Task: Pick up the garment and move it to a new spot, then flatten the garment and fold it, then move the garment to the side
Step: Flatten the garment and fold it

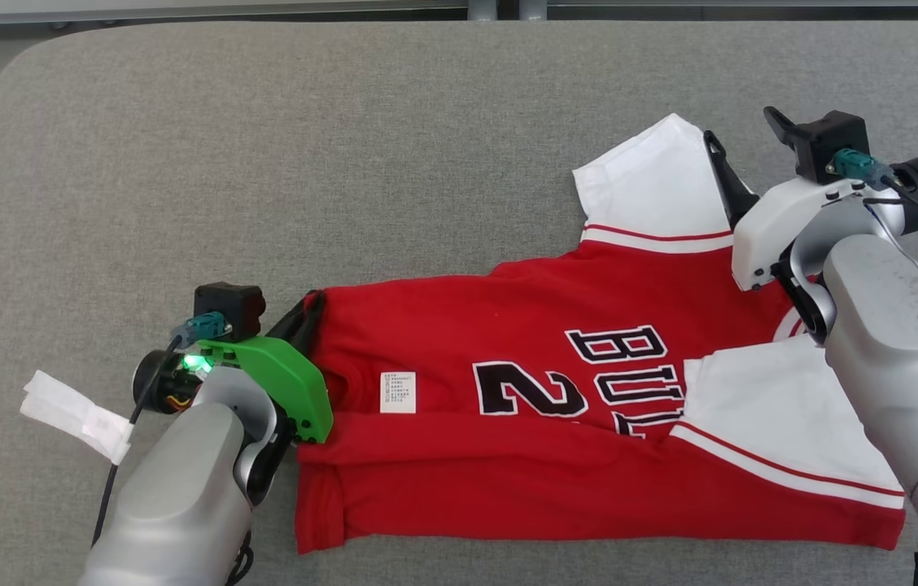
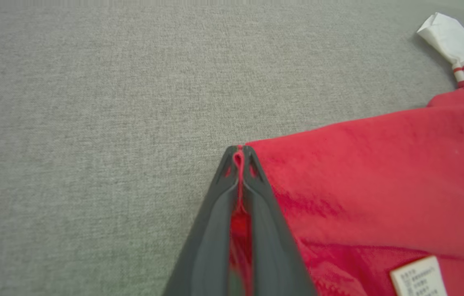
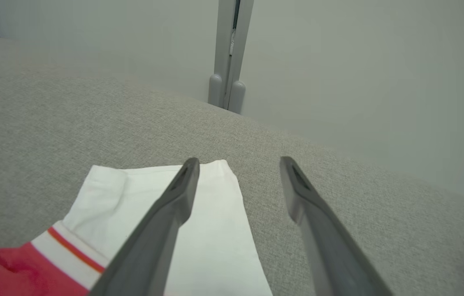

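Note:
The garment is a red jersey with white sleeves and black lettering, lying mostly flat on the grey padded surface. My left gripper sits at the jersey's left corner; in the left wrist view the left gripper is shut on a pinch of red cloth from the garment. My right gripper is open above the far white sleeve, one finger over the cloth and one over bare grey surface. In the head view the right gripper is at that sleeve's right edge.
The grey padded surface stretches wide to the left and back. A white paper tag hangs by my left wrist. Behind the surface's far edge stand a pale wall and a grey post.

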Available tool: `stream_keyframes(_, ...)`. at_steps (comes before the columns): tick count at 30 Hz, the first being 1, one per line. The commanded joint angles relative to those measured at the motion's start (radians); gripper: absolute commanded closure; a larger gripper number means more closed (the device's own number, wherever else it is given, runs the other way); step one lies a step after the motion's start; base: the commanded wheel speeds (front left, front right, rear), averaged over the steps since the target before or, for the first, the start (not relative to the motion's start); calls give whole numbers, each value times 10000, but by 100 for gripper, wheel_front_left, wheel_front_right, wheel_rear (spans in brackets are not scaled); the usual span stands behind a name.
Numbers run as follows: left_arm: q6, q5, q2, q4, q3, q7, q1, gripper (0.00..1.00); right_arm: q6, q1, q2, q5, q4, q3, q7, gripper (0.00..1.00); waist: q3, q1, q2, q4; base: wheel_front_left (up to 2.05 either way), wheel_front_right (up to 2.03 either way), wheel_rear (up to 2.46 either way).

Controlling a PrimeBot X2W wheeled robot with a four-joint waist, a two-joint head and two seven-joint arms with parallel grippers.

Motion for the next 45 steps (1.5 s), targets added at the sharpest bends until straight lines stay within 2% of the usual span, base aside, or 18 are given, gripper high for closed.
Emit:
stream_keyframes(1, -34, -94, 111, -75, -53, -198, -202, 100, 2, -217, -46, 52, 166, 101, 42, 0, 96, -1, 0, 126, 0, 0, 0)
stream_keyframes(6, -34, -289, 154, -524, -342, -756, -400, 100, 2, -819, -210, 141, 832, 537, 409, 0, 343, -1, 0, 556, 0, 0, 0)
stream_keyframes(12, -33, -402, 110, -1209, -716, -885, -584, 100, 2, -1698, -440, 445, 1521, 904, 954, 0, 786, -1, 0, 1015, 0, 0, 0)
stream_keyframes(23, -11, -365, 171, -1938, -876, -1064, -729, 100, 2, -2538, -477, 1153, 2510, 1238, 2086, 0, 1289, -1, 0, 1256, 0, 0, 0)
stream_keyframes(24, 9, -373, 193, -1977, -872, -1068, -693, 100, 2, -2506, -429, 1277, 2598, 1198, 2251, 20, 1268, -1, 0, 1230, 0, 0, 0)
stream_keyframes(25, 25, -383, 204, -2000, -873, -1075, -663, 100, 2, -2441, -371, 1364, 2639, 1210, 2407, 63, 1251, -1, 0, 1214, 0, 0, 0)
stream_keyframes(26, 27, -397, 223, -2030, -871, -1092, -636, 100, 2, -2382, -296, 1511, 2673, 1209, 2574, 100, 1233, -1, 0, 1189, 0, 0, 0)
stream_keyframes(29, 34, -461, 250, -2039, -842, -1091, -627, 100, 2, -2371, -295, 1802, 2709, 1266, 2839, 100, 1222, -1, 0, 1144, 0, 0, 0)
stream_keyframes(33, 61, -515, 256, -1881, -777, -1149, -726, 100, 0, -2524, -347, 1997, 2616, 1351, 2659, 100, 1223, -1, 0, 1107, 0, 0, 0)
stream_keyframes(37, 54, -556, 220, -1587, -799, -1207, -675, 100, 2, -2580, -446, 2125, 2525, 1349, 1937, 100, 935, -1, 0, 1007, 0, 0, 0)
stream_keyframes(45, 31, -717, 341, -1140, -778, -1315, -186, 100, 2, -1706, -519, 2727, 2041, 1440, 503, 100, -99, -1, 0, 509, 0, 0, 0)
